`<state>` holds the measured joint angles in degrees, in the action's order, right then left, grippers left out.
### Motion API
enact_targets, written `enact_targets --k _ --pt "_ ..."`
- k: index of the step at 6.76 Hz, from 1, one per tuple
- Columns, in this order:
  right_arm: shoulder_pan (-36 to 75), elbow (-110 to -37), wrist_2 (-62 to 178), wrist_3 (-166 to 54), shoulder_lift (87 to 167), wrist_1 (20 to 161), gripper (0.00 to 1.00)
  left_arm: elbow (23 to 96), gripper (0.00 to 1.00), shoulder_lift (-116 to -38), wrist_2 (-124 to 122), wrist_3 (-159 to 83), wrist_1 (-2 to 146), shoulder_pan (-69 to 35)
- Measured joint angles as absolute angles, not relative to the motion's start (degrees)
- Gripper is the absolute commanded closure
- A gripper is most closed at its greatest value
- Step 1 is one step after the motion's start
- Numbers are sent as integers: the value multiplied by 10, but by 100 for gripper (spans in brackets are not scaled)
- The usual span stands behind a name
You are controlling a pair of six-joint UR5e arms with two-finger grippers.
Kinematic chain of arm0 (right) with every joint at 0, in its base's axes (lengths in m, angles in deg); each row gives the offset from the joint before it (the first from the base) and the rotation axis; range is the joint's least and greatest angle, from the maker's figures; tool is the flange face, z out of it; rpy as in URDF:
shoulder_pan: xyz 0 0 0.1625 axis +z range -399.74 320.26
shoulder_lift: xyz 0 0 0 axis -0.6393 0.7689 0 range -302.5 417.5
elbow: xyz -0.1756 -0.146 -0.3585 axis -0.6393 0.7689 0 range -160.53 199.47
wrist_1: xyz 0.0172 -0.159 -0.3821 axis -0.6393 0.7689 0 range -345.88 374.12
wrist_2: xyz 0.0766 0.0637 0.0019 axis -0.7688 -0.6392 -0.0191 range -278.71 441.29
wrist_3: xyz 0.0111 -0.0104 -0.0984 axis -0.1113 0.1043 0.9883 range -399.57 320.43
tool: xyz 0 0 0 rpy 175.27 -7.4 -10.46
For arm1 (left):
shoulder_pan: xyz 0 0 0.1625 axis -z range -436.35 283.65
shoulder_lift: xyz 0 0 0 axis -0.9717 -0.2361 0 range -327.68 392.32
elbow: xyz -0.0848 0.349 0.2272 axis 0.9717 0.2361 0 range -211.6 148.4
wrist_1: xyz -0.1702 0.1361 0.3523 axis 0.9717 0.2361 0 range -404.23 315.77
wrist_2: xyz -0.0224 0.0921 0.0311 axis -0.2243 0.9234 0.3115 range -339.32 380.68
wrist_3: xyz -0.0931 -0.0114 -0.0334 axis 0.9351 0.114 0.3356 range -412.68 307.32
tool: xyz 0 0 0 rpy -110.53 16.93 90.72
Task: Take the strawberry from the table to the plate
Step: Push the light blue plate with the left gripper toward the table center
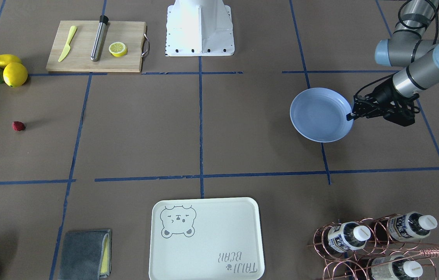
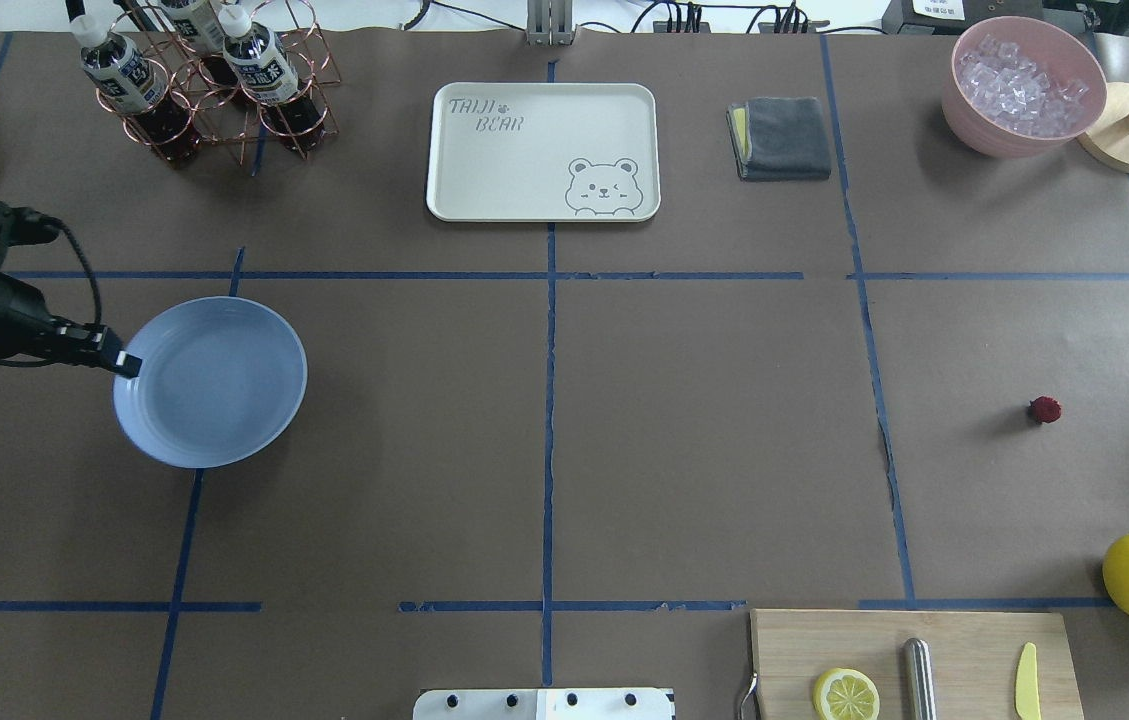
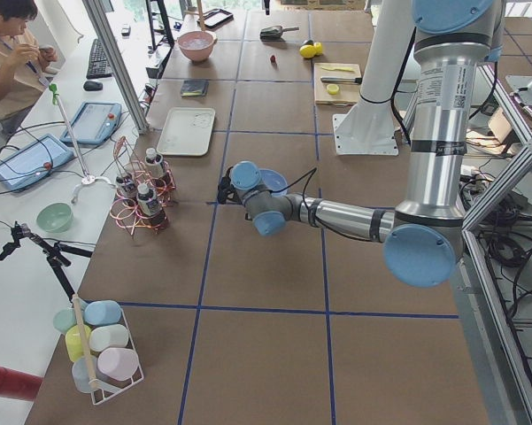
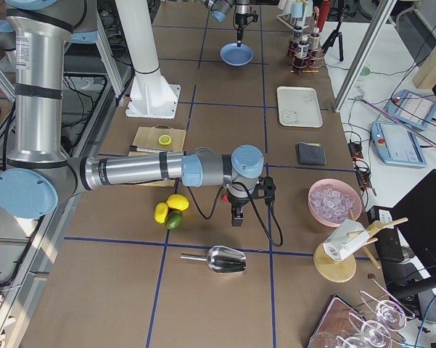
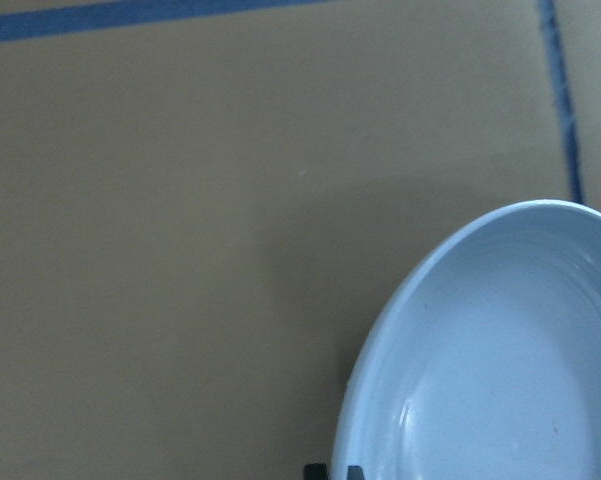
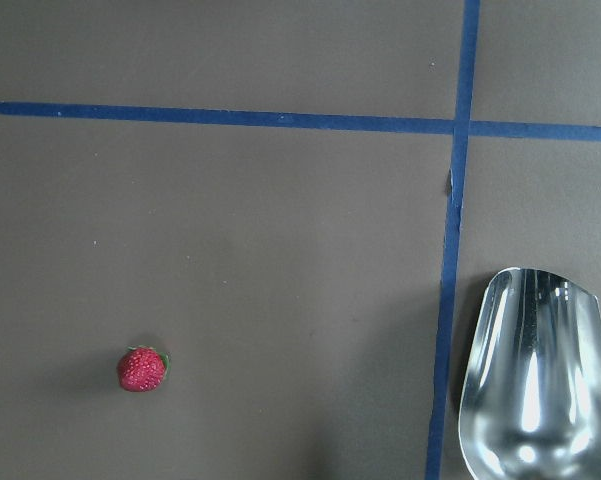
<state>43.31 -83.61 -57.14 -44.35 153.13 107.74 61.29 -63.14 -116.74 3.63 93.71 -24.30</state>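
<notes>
With the strawberry [image 6: 141, 368] lying on the table [image 6: 280, 230] below and aside of the right gripper [image 4: 236, 216], whose opening cannot be told, the approach step seems in hand and calls for centring over the berry, while the left gripper [image 1: 350, 115] pinches the distant plate [image 1: 316, 114] by its rim.

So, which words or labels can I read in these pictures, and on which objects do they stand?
"TAIJI BEAR": printed on the white rectangular tray with the bear drawing.
Labels of the dark drink bottles with white caps: there is print, but it is too small to read.
No other readable text shows.
</notes>
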Motion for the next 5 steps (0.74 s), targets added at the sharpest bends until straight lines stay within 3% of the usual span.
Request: enact_targets --k 2,5 --pt "431 -834 -571 -444 1531 1078 0 629 100 -736 -1133 194 937 -338" --pt "430 -829 -574 -444 1529 1077 0 586 100 -848 -996 296 931 -464"
